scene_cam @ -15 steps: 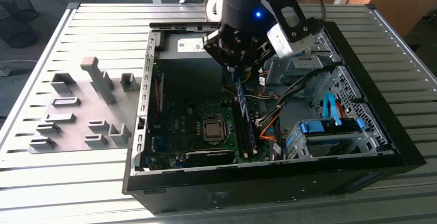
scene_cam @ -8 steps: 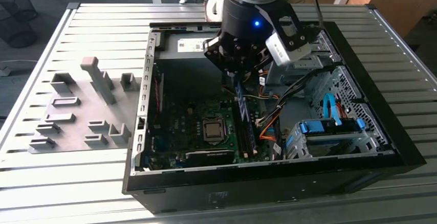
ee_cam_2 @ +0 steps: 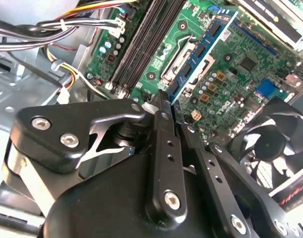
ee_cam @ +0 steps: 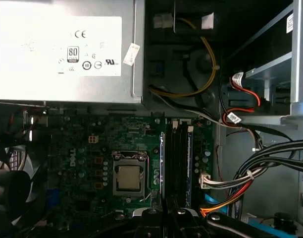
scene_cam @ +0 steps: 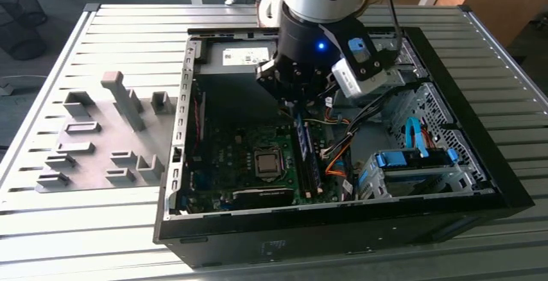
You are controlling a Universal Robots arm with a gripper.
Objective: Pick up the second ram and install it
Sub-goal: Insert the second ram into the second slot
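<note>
In the exterior view the arm's gripper (scene_cam: pixel 294 101) hangs low inside an open computer case (scene_cam: pixel 479 165) that lies on a slatted metal worktop (scene_cam: pixel 102 229). It sits above the motherboard (scene_cam: pixel 248 165), at the far end of the memory slots. A blue-green memory stick — the second ram (scene_cam: pixel 306 159) — is held on edge above those slots, running from under the gripper toward the case's near wall. A grey fixture block (scene_cam: pixel 107 133) stands on the worktop at the exterior view's left.

In the second wrist view the black fingers (ee_cam_2: pixel 164 148) are closed on the memory stick, their tips just above the board beside the empty slots (ee_cam_2: pixel 146 44) (a fan (ee_cam_2: pixel 270 148) sits close by).

In the first wrist view the power supply (ee_cam: pixel 67 49), the processor socket (ee_cam: pixel 128 177) and the ram slots (ee_cam: pixel 176 158) show, with the second ram (ee_cam: pixel 162 163) on edge on the socket side — the gripper (ee_cam: pixel 161 218) just at their end.
</note>
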